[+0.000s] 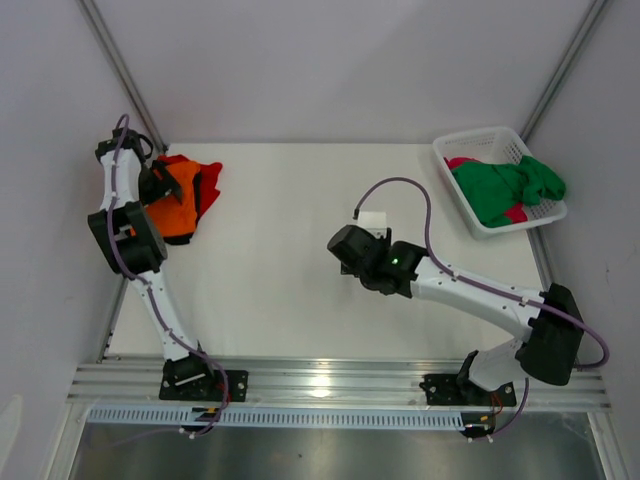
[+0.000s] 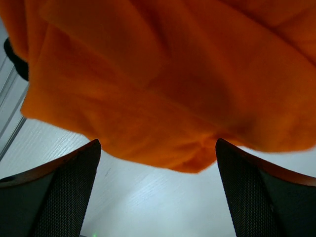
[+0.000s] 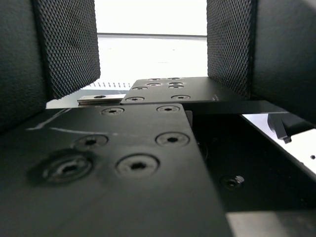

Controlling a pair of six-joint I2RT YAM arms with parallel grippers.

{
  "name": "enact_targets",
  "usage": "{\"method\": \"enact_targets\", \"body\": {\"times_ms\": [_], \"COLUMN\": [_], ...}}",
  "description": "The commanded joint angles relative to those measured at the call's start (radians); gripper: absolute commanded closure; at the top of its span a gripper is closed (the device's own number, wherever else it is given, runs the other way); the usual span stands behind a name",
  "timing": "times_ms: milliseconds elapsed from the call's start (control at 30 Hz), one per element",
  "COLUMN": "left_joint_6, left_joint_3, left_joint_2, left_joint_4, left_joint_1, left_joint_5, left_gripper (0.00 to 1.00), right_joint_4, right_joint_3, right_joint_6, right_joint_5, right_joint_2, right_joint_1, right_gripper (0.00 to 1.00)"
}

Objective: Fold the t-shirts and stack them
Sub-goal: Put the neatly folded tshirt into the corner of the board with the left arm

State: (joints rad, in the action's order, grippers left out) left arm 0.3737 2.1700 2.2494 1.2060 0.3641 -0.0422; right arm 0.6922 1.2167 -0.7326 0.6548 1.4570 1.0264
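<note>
A folded bright orange t-shirt (image 1: 178, 205) lies at the table's far left on top of a red t-shirt (image 1: 208, 180), with a bit of black cloth at the pile's edge. My left gripper (image 1: 155, 185) hangs just over the orange t-shirt (image 2: 163, 79). It (image 2: 158, 144) is open, its fingers (image 2: 64, 192) apart with orange cloth and some table showing between them. My right gripper (image 1: 350, 250) is over the middle of the table, open and empty (image 3: 153, 59), facing its own arm's black plates. A green t-shirt (image 1: 505, 185) and a magenta-pink one (image 1: 462, 163) lie crumpled in the basket.
The white plastic lattice basket (image 1: 452, 180) stands at the far right corner. Metal frame posts (image 1: 120, 70) rise at both back corners. An aluminium rail (image 1: 330, 385) with the arm bases runs along the near edge.
</note>
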Motion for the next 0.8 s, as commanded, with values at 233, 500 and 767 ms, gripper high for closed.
{"method": "enact_targets", "body": {"times_ms": [233,500,767], "left_joint_6": [-0.013,-0.01,-0.015], "left_joint_3": [0.111,0.027,0.048], "left_joint_2": [0.116,0.144,0.202], "left_joint_4": [-0.011,-0.054,-0.036], "left_joint_1": [0.001,0.003,0.013], "left_joint_5": [-0.022,-0.022,-0.008], "left_gripper": [0.0,0.01,0.01], "right_joint_4": [0.135,0.188,0.188], "right_joint_3": [-0.032,-0.029,-0.009], "right_joint_6": [-0.099,-0.12,-0.117], "right_joint_5": [0.066,0.088,0.082], "right_joint_2": [-0.129,-0.164,-0.152], "right_joint_1": [0.009,0.015,0.023], "right_gripper": [0.41,0.41,0.41]}}
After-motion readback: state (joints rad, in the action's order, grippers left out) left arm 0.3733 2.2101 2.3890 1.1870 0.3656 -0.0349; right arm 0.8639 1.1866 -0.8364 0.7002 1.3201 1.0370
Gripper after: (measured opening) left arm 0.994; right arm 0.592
